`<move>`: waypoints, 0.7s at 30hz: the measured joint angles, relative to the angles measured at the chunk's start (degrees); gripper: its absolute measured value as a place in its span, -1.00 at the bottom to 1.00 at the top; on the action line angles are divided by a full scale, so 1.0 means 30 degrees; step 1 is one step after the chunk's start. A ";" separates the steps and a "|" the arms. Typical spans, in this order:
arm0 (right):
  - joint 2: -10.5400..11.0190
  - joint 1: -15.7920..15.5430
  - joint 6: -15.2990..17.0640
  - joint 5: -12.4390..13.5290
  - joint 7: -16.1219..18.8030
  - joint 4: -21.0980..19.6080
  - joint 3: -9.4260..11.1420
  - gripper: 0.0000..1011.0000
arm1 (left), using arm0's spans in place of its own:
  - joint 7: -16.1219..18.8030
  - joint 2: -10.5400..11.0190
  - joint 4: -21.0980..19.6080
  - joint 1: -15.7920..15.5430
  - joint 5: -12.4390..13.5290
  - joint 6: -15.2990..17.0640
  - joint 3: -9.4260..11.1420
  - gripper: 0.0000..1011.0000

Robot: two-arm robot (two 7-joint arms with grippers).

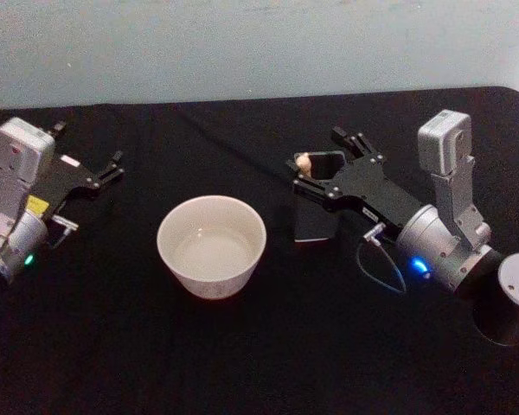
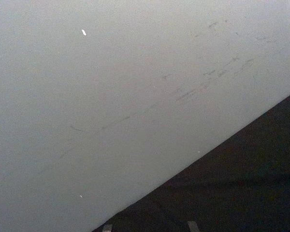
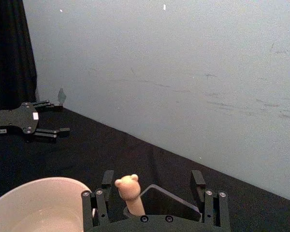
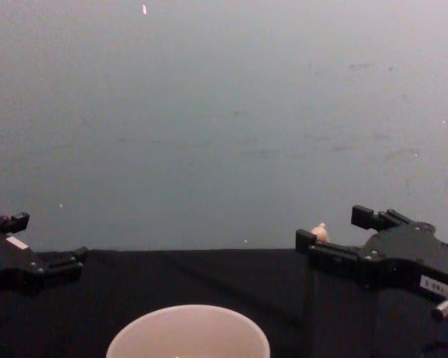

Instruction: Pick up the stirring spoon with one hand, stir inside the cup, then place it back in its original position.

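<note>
Right gripper lined up on the spoon, put back and just let go by the look of it.

Nearest, sitting mid-table: the cup (image 1: pixel 212 245), wide and pale, nothing in it, well placed between both arms for the stir, already done. Just right of it and a bit farther back: the dark grey holder (image 1: pixel 322 201) with the stirring spoon (image 1: pixel 304 162) standing in it, beige knob poking out the top so it's easy to pinch. Right gripper (image 3: pixel 153 193) hovering over the holder, fingers spread wide with the knob between them nearer one side, nothing clamped. Probably needs to back away next, fingers open. Far left: left gripper (image 1: pixel 112 168) parked above the black table (image 1: pixel 268 354), fingers apart, holding nothing.
</note>
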 joint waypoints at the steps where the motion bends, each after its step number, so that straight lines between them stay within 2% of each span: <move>1: 0.0000 0.0000 0.0000 0.0001 0.0001 0.0000 0.0000 0.94 | 0.0000 0.0000 0.0000 -0.0001 0.0001 0.0000 0.0000 0.98; 9: 0.0021 0.0004 -0.0041 0.0125 0.0249 -0.0038 0.0000 0.98 | 0.0000 0.0000 0.0000 0.0000 0.0000 0.0001 0.0000 0.98; 17: 0.0217 0.0175 -0.0420 0.0807 0.1187 -0.0613 -0.0019 0.98 | 0.0000 0.0000 0.0000 0.0000 0.0001 0.0001 0.0000 0.98; 21: 0.0236 0.0297 -0.0770 0.1184 0.1140 -0.1052 0.0310 0.98 | 0.0000 0.0001 0.0001 0.0000 0.0001 0.0001 0.0000 0.98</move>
